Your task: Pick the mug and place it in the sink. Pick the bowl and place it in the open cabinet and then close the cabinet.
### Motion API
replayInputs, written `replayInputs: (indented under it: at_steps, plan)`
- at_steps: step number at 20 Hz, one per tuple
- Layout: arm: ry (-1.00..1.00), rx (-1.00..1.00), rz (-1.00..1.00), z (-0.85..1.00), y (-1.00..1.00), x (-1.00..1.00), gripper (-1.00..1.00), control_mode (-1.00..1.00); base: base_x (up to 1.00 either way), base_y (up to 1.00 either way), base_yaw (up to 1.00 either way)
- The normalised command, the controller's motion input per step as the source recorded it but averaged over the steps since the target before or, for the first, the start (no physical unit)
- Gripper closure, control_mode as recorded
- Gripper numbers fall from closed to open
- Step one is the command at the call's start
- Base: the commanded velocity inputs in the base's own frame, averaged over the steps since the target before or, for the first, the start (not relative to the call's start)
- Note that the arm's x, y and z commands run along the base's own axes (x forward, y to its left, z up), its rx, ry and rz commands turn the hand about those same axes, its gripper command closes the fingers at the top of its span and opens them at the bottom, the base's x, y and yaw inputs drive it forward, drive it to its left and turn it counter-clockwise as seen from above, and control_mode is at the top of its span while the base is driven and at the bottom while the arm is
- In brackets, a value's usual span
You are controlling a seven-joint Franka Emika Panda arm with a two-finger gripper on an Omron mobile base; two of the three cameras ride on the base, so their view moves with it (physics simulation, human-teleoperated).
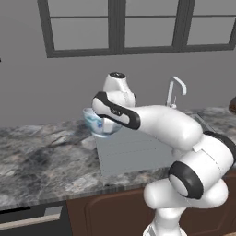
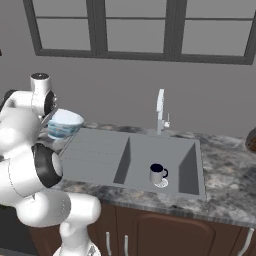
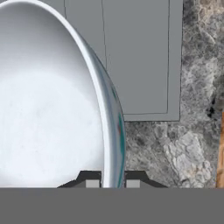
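My gripper (image 3: 113, 183) is shut on the rim of the bowl (image 3: 52, 109), with one fingertip inside the rim and one outside. The large white bowl (image 2: 65, 123) with its blue-green patterned side hangs a little above the counter at the left end of the sink's drainboard (image 2: 92, 150). In the left base view my forearm partly hides the bowl (image 1: 97, 123). The small white mug (image 2: 158, 174) with a dark inside stands upright in the basin of the grey sink (image 2: 192, 165), below the chrome tap (image 2: 161, 112). The cabinet is out of view.
Marbled stone counter (image 1: 41, 156) runs left and right of the sink. A dark brown object (image 2: 251, 139) sits at the counter's far right edge. Reddish-brown cupboard fronts (image 2: 165, 232) and a dishwasher front (image 1: 32, 221) lie below. A wall with a window (image 2: 140, 30) stands behind.
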Motion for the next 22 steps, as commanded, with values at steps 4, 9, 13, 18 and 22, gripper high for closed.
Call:
replayInputs:
  at_steps: [4,9,13,18,22]
  plan:
    - [0.09,-0.05,0.01,0.47,-0.05,-0.39,1.00,-1.00,0.00,0.00,0.00]
    - [-0.01,-0.12,0.19,0.49,-0.07,-0.45,1.00,-1.00,0.00,0.00,0.00]
    - [-0.19,-0.07,0.17,0.21,-0.17,-0.66,1.00,-1.00,0.00,0.00,0.00]
    - [-0.37,0.00,0.02,0.05,-0.35,-0.77,1.00,-1.00,0.00,0.00,0.00]
    - [-0.08,0.06,-0.01,0.38,-0.33,-0.53,1.00,-1.00,0.00,0.00,0.00]
